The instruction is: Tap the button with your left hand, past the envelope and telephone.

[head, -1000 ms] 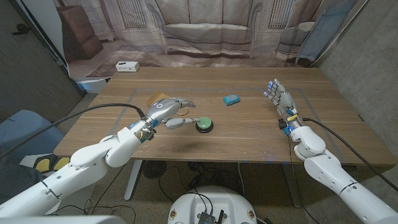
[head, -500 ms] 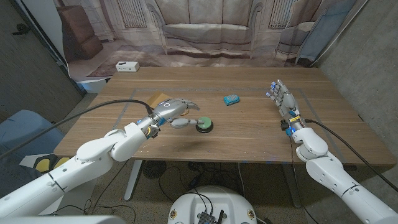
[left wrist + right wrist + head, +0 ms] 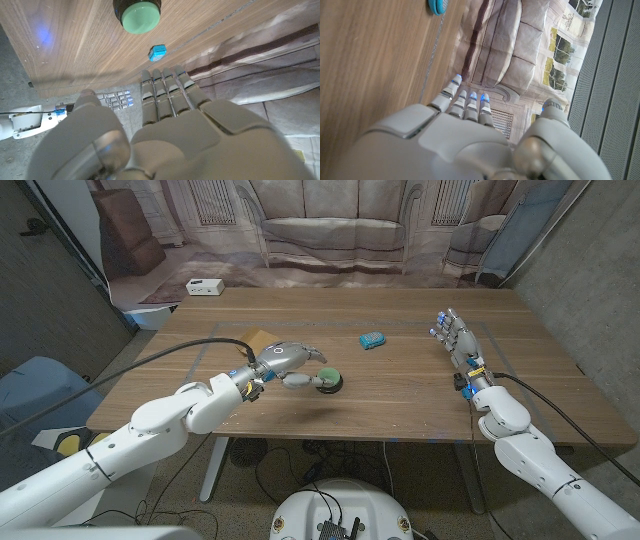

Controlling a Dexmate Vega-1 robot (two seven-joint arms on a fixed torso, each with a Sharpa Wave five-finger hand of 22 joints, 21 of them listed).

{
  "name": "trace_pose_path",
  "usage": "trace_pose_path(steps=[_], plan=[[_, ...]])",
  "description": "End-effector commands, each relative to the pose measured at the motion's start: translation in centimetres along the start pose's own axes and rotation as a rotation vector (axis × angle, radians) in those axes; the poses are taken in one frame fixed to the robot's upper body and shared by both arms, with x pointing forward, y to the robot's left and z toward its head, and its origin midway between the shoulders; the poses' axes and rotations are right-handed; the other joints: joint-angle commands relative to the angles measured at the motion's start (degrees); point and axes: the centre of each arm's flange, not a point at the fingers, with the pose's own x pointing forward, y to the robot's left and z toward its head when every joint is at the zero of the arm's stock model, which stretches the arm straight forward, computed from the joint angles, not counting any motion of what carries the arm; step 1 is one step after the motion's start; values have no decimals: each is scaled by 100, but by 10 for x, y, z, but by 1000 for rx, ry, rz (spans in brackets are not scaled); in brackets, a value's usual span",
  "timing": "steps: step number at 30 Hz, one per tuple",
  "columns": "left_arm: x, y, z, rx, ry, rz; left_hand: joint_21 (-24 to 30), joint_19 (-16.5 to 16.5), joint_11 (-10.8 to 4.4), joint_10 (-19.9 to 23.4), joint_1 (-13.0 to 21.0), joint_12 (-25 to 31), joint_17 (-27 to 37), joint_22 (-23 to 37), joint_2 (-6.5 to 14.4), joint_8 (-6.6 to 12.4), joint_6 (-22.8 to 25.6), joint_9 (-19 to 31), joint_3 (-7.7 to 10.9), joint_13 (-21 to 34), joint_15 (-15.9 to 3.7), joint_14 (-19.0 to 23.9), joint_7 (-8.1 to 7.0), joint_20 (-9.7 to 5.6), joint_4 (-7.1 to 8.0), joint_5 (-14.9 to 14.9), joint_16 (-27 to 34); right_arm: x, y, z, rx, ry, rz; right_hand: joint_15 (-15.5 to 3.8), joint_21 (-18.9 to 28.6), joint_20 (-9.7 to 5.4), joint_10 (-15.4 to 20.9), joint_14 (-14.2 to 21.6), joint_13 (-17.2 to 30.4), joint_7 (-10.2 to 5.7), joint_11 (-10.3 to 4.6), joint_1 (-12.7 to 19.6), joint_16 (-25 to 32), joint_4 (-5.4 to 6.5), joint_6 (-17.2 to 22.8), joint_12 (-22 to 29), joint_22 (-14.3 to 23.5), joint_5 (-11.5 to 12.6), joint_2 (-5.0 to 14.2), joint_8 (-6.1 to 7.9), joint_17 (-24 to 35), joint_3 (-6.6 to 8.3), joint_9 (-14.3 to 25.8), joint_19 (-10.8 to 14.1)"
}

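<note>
The green button [image 3: 329,380] on its black base sits mid-table, also seen as the button [image 3: 136,15]. My left hand [image 3: 288,360] hovers just to its left with fingers curled and held together, the fingertips [image 3: 318,353] above the button's near-left rim and the thumb low beside it. It holds nothing. The brown envelope [image 3: 254,338] lies behind my left hand, partly hidden by it. A small teal telephone [image 3: 372,339] lies farther back to the right, showing as the telephone [image 3: 157,52]. My right hand [image 3: 455,340] hovers above the table's right, fingers straight.
A white box [image 3: 204,286] lies on the table's far left corner. A printed sofa backdrop [image 3: 330,230] hangs behind the table. The telephone [image 3: 438,5] appears to the left of my right hand [image 3: 460,135]. Bare wood spans between button and right hand.
My left hand has moved to the right, from short of the button to right beside it, uncovering more of the envelope. The right hand has stayed put.
</note>
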Motion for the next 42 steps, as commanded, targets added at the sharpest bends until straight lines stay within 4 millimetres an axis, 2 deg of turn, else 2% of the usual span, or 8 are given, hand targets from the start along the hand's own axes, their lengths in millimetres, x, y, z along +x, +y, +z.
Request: trace_pose_path(steps=[1, 26, 42], plan=[[9, -2, 5, -1, -18, -51, 19, 59, 2, 48, -12, -21, 17, 34, 74, -2, 38, 13, 26, 2, 36, 43, 1, 40, 1, -17, 1, -4, -3, -2, 0, 3, -1, -15, -12, 0, 49, 53, 12, 21, -11, 18, -12, -42, 56, -15, 34, -1, 42, 37, 15, 2, 19, 45], [22, -15, -2, 81, 17, -115, -6, 48, -7, 97, -34, -36, 21, 42, 92, -17, 79, 16, 35, 7, 40, 67, 0, 33, 2, -43, -2, -2, -6, -4, 10, 5, -18, -11, -13, 1, 72, 63, 13, 11, -17, 22, -10, -44, 81, -11, 35, -9, 59, 38, 16, -5, 19, 53], [27, -25, -8, 72, -2, -133, -14, 65, -21, 124, -44, -46, 21, 43, 99, -24, 108, 17, 40, 9, 29, 93, -6, 35, -1, -54, -2, 1, 2, -8, 12, 13, -13, -9, -13, 4, 74, 66, 13, 12, -28, 21, -11, -44, 84, -14, 35, -13, 68, 33, 17, -12, 19, 58]])
